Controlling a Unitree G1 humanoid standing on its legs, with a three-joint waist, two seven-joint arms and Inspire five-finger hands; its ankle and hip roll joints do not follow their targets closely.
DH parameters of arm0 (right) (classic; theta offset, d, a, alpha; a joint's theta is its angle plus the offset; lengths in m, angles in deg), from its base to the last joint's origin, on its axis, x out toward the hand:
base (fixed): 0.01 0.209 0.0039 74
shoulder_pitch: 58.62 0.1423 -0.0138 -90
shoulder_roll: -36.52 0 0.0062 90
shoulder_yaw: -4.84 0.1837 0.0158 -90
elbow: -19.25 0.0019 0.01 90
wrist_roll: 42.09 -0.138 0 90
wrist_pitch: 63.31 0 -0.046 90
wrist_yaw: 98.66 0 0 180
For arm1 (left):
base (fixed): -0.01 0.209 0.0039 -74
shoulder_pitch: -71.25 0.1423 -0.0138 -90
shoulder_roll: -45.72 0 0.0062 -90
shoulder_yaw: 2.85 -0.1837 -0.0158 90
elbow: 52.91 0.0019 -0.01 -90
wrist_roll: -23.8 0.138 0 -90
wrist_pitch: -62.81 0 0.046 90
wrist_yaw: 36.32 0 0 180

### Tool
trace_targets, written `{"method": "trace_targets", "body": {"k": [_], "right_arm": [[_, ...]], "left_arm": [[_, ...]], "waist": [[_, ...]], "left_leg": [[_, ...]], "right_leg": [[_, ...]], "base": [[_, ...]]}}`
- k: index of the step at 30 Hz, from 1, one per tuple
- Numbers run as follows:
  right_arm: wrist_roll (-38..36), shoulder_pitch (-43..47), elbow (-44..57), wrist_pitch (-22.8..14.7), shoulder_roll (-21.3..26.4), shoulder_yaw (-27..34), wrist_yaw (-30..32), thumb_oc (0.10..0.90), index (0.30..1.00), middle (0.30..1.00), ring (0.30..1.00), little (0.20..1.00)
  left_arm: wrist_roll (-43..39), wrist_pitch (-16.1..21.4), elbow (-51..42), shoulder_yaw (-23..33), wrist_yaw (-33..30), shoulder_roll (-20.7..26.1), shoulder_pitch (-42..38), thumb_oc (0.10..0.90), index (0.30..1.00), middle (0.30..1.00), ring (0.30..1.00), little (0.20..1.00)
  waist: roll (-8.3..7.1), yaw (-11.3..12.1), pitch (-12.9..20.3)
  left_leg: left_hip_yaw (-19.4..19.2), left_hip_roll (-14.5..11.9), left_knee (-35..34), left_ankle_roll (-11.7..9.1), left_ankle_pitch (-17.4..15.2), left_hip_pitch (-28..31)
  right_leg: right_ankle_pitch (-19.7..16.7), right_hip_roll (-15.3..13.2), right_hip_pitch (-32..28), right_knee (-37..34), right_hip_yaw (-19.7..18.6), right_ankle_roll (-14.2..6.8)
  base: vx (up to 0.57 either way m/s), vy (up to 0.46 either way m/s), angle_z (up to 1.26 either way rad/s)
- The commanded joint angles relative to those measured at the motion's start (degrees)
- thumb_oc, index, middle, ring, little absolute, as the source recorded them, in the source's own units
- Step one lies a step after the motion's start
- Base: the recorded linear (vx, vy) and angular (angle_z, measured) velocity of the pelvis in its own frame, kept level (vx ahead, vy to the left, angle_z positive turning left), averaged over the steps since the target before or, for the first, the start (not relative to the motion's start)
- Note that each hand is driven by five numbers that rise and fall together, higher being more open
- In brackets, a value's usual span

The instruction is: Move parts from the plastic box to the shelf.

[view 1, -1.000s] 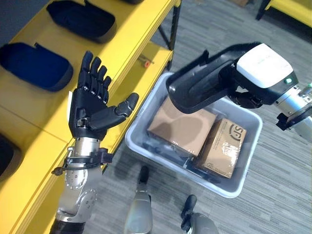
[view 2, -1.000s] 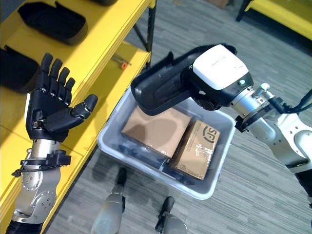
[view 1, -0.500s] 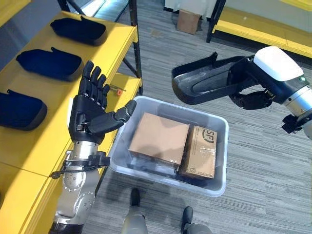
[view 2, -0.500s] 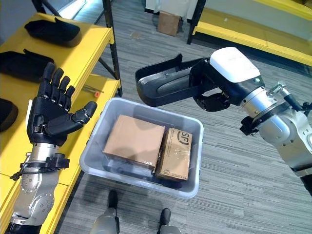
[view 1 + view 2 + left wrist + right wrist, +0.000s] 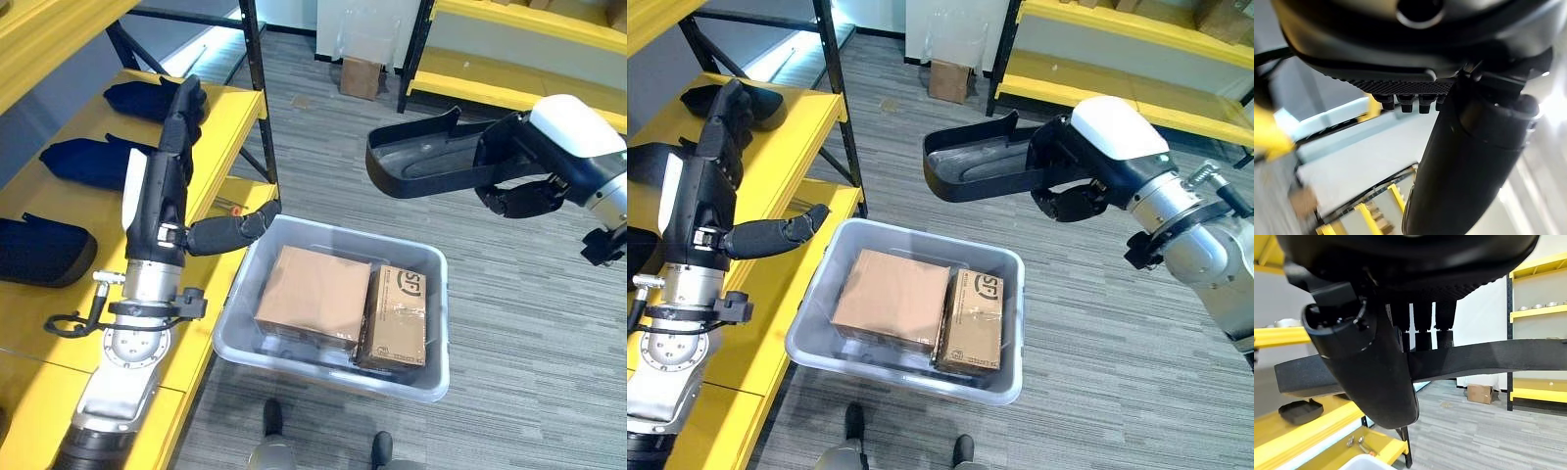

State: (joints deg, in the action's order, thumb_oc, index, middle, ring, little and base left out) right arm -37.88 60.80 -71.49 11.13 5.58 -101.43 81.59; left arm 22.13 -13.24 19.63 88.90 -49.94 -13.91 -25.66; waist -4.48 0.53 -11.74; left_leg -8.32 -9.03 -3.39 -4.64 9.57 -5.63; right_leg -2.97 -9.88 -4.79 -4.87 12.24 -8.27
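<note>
My right hand [image 5: 517,178], with a white cover on its back, is shut on a long black tray-shaped part [image 5: 431,166] and holds it in the air above the far side of the grey plastic box [image 5: 294,364]. In the right wrist view its fingers [image 5: 1422,323] curl over the part [image 5: 1498,360]. The box sits on the floor with two cardboard boxes [image 5: 313,294] [image 5: 394,318] lying on darker parts. My left hand [image 5: 159,191] stands open, fingers straight, over the edge of the yellow shelf [image 5: 220,127], thumb pointing at the box.
Three black parts [image 5: 83,162] [image 5: 34,250] [image 5: 147,98] lie on the yellow shelf. A black shelf post [image 5: 257,88] rises beside the box. A second yellow shelf [image 5: 519,59] stands at the back right, with a small cardboard box [image 5: 361,76] on the floor near it.
The camera has tilted up, so the whole scene has shifted. My right hand has carried the black part up and away from the box. My left hand has turned edge-on.
</note>
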Motion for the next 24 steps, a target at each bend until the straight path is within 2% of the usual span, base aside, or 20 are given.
{"method": "trace_targets", "body": {"k": [1,5,6,7,15,20,24], "right_arm": [[-4.6,9.5,-1.4,-2.3,1.9,-3.3,4.1,0.400,0.300,0.300,0.300,0.300],[-5.3,12.8,-1.1,-2.8,1.6,-6.5,4.3,0.400,0.300,0.300,0.300,0.300],[-5.3,12.8,-1.2,-2.8,1.6,-6.5,4.3,0.400,0.300,0.300,0.300,0.300],[-5.2,14.6,-0.7,-3.0,1.2,-8.1,4.5,0.400,0.300,0.300,0.300,0.300],[-5.4,20.8,0.0,-3.7,-0.2,-13.3,5.4,0.400,0.300,0.300,0.300,0.300],[-5.7,22.2,0.4,-3.9,-1.3,-14.0,5.9,0.400,0.300,0.300,0.300,0.300],[-5.7,22.5,0.6,-3.9,-1.9,-13.9,5.8,0.400,0.300,0.300,0.300,0.300]], "left_arm": [[9.0,5.7,-1.3,-4.4,-5.9,5.3,-8.3,0.900,1.000,1.000,1.000,1.000],[14.6,5.9,-0.1,-10.2,-6.2,8.8,-14.2,0.900,1.000,1.000,1.000,1.000],[14.6,5.9,0.0,-10.3,-6.2,8.7,-14.3,0.900,1.000,1.000,1.000,1.000],[18.0,5.6,0.2,-13.6,-6.4,10.4,-17.7,0.900,1.000,1.000,1.000,1.000],[24.0,5.5,3.1,-24.0,-7.3,10.8,-27.4,0.900,1.000,1.000,1.000,1.000],[24.6,5.3,4.4,-25.8,-7.4,10.1,-28.2,0.900,1.000,1.000,1.000,1.000],[25.0,5.2,4.5,-25.1,-7.6,9.8,-26.6,0.900,1.000,1.000,1.000,1.000]], "waist": [[-1.15,-0.2,10.7],[-1.05,-1.1,10.9],[-1.04,-1.1,10.9],[-1.01,-1.6,11.2],[-0.93,-2.7,11.2],[-0.87,-3.0,11.0],[-0.90,-3.0,10.9]], "left_leg": [[-3.4,-8.1,-1.6,-6.0,-1.3,2.6],[-3.4,-8.2,-1.6,-6.1,-1.3,2.8],[-3.4,-8.2,-1.6,-6.1,-1.3,2.8],[-3.5,-8.3,-1.6,-6.1,-1.3,2.9],[-4.0,-8.5,-1.6,-6.2,-1.4,3.2],[-4.2,-8.6,-1.6,-6.3,-1.4,3.4],[-4.3,-8.7,-1.6,-6.2,-1.5,3.5]], "right_leg": [[4.2,-1.7,-4.6,-0.1,0.4,-3.3],[4.4,-1.5,-4.8,-0.1,0.4,-3.3],[4.4,-1.5,-4.8,-0.1,0.4,-3.3],[4.4,-1.4,-4.9,-0.1,0.4,-3.3],[4.6,-1.3,-5.0,-0.1,0.0,-3.2],[4.7,-1.3,-4.9,-0.1,-0.3,-3.1],[4.9,-1.3,-4.8,-0.1,-0.6,-3.1]], "base": [[0.00,0.014,-0.03],[0.00,0.007,-0.04],[0.00,0.000,0.00],[0.00,0.000,0.00],[0.00,0.000,0.00],[0.00,0.000,0.00],[0.00,0.000,0.00]]}}
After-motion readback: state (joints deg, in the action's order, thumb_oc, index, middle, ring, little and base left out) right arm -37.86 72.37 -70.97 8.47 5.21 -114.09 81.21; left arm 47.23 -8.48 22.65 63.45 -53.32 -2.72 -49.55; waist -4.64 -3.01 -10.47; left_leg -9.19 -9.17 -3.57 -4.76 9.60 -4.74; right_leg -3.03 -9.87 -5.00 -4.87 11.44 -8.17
